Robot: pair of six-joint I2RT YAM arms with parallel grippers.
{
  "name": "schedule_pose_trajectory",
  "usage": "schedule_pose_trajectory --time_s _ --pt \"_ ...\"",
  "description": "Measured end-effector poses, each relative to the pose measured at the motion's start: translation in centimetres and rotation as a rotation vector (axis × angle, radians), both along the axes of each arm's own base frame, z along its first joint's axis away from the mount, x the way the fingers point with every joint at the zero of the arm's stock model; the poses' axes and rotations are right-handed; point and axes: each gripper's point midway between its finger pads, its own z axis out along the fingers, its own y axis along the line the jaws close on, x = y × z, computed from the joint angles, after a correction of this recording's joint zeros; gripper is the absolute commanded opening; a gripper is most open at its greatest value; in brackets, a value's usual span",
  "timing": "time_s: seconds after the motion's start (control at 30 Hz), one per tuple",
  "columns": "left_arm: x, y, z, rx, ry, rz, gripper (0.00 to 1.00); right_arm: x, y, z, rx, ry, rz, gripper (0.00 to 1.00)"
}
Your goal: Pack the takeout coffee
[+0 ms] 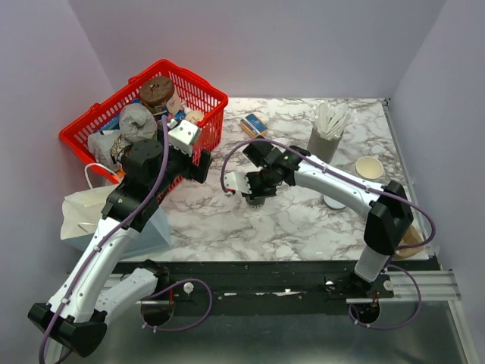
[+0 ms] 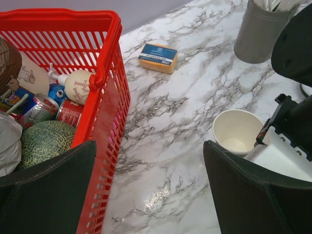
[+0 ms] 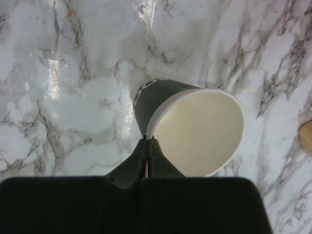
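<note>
Groceries (image 2: pixel 46 141) fill the red plastic basket (image 2: pixel 58 14); right pincer (image 3: pixel 147 141) pinches a dark paper cup (image 3: pixel 195 131) by its rim, left pincer (image 2: pixel 148 146) gapes empty.

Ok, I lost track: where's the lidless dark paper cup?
The lidless dark paper cup is mid-table in the top view, right of the red plastic basket, rim pinched in the right gripper.

The left arm (image 1: pixel 98 250) rises from its base and reaches forward, elbow high. Its wrist is angled down, and the left tool (image 2: pixel 148 146) has its jaws spread wide with nothing between them. The right arm (image 1: pixel 341 186) folds at the elbow and stretches leftward. The right tool (image 3: pixel 147 141) sits low, fingers pressed together, pinching the rim wall of a dark paper cup (image 3: pixel 161 95).
</note>
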Motion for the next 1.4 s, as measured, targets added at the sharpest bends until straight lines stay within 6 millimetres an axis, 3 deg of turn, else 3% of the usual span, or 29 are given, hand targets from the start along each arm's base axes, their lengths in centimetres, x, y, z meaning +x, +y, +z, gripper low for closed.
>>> schedule_pose_trajectory --time_s 0.2,0.43,0.47,0.6,0.7,0.87,0.97,1.07,1.2,1.3,1.4 --pt "0.0 -0.2 -0.7 0.005 0.027 -0.021 0.98 -1.5 -2.5 -1.4 -0.033 -0.007 -0.008 0.04" --pt "0.2 -0.8 -1.5 0.015 0.055 -0.049 0.98 -1.6 -2.8 -1.1 -0.027 -0.031 0.011 0.14" --pt "0.3 -0.9 -1.6 0.016 0.057 -0.051 0.99 -1.6 -2.8 -1.1 -0.025 -0.031 0.011 0.17" --pt "0.4 -1.0 -1.9 0.018 0.068 -0.054 0.99 -1.6 -2.8 -1.0 -0.027 -0.033 0.022 0.43" --pt "0.8 -1.0 -2.4 0.020 0.084 -0.050 0.99 -2.1 -3.4 -0.7 -0.042 -0.035 0.053 0.49" --pt "1.2 -1.1 -3.1 0.023 0.108 -0.056 0.99 -1.6 -5.3 2.6 0.014 -0.071 0.029 0.51" --pt "1.1 -1.7 -3.4 0.018 0.119 -0.089 0.99 0.3 -8.0 5.8 0.077 -0.123 -0.078 0.51" --pt "1.0 -2.6 -3.8 0.013 0.134 -0.136 0.99 1.9 -11.7 6.7 0.104 -0.126 -0.224 0.51" --pt "1.0 -3.8 -4.5 0.003 0.167 -0.201 0.99 2.0 -17.3 3.1 0.052 -0.036 -0.417 0.45" --pt "1.2 -4.6 -4.9 -0.003 0.192 -0.233 0.99 0.6 -20.0 -0.2 -0.015 0.051 -0.485 0.42" --pt "1.7 -5.2 -4.9 -0.013 0.210 -0.254 0.99 -0.4 -21.8 -1.9 -0.061 0.122 -0.531 0.41"
